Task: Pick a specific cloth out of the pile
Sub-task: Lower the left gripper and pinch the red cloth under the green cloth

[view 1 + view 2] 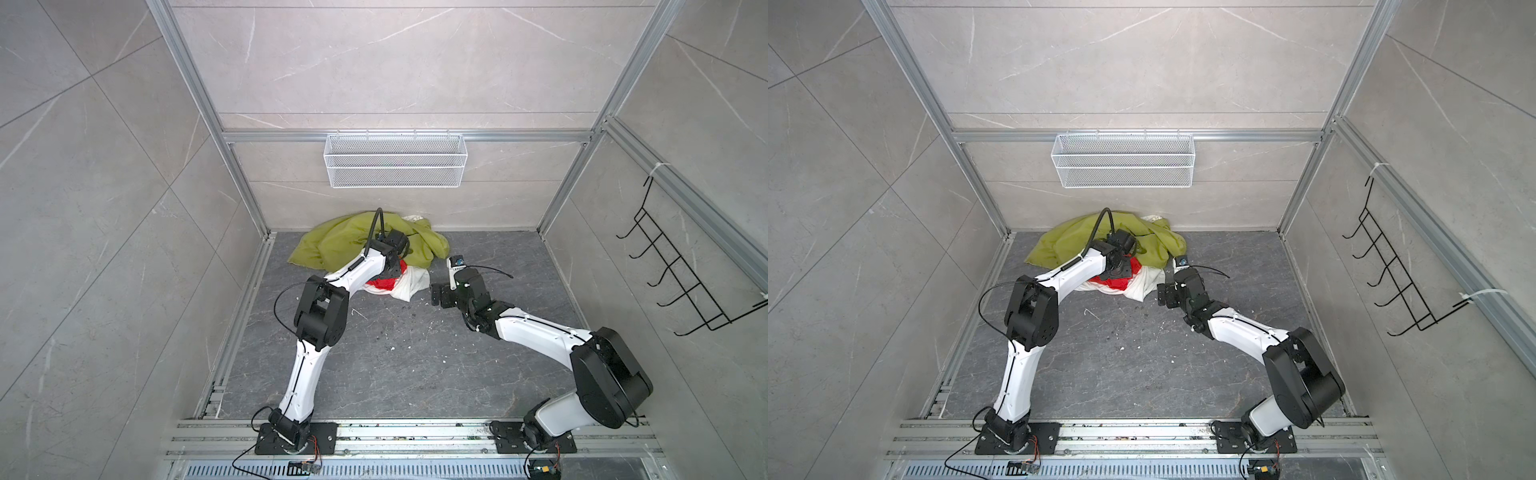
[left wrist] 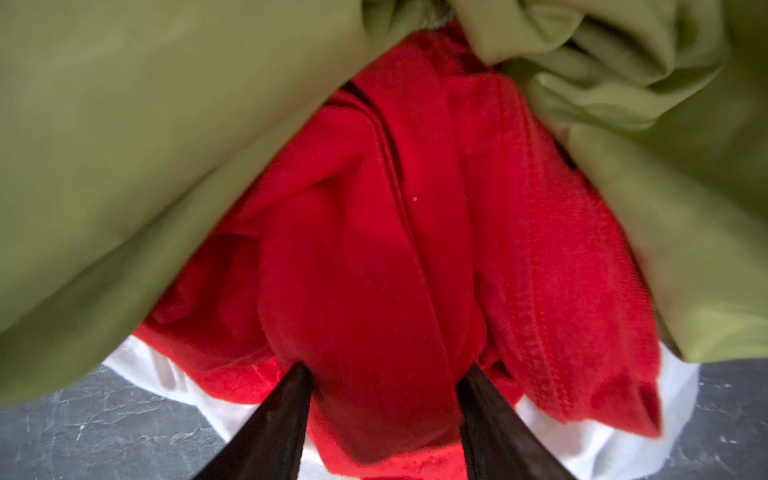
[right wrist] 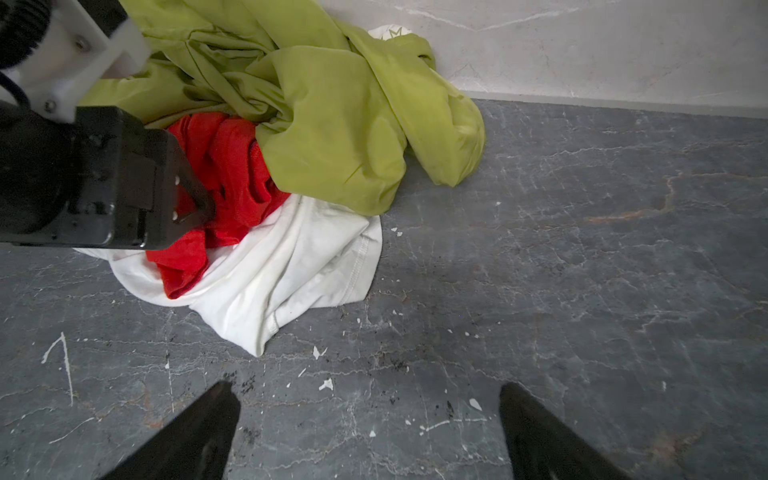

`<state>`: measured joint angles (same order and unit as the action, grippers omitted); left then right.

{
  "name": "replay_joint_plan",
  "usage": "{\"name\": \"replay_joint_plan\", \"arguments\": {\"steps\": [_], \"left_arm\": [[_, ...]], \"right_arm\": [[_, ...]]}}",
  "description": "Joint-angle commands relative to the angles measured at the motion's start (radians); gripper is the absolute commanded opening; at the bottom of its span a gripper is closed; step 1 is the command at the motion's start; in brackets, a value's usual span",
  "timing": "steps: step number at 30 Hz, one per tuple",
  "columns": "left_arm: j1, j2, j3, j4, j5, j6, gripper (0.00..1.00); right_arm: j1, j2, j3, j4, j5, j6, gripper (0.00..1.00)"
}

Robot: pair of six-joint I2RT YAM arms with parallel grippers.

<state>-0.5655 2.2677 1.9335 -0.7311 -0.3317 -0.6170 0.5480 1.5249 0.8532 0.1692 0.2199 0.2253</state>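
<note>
The left claw (image 1: 1121, 274) rests on the red cloth (image 1: 1116, 285) atop the white cloth (image 1: 1142, 289).

open floor (image 1: 415, 365) before pile (image 1: 415, 284), green cloth (image 1: 332, 245) overhanging (wall (image 1: 415, 203) behind)

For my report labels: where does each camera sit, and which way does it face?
Both top views: high above the bases, facing down at floor and pile; left arm and right arm show whole.
Left wrist: close against the red cloth; left gripper fingers straddle a fold.
Right wrist: low over floor, facing the pile; right gripper open.
Shared: right wrist and top views show the left gripper.
</note>
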Motion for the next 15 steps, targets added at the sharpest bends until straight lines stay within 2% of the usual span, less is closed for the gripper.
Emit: {"name": "replay_joint_plan", "arguments": {"steps": [1,5,15], "left_arm": [[-0.005,0.011,0.018,0.004,-0.010,0.023,0.56],[-0.005,0.018,0.015,0.008,-0.010,0.020,0.51],[-0.005,-0.032,-0.001,0.006,-0.039,0.040,0.20]], "right_arm": [[0.007,-0.017,-0.033,0.023,-0.001,0.017,1.00],[0.007,-0.025,-0.042,0.022,0.004,0.004,1.00],[0.012,-0.038,-0.041,0.023,-0.001,0.011,1.00]]}}
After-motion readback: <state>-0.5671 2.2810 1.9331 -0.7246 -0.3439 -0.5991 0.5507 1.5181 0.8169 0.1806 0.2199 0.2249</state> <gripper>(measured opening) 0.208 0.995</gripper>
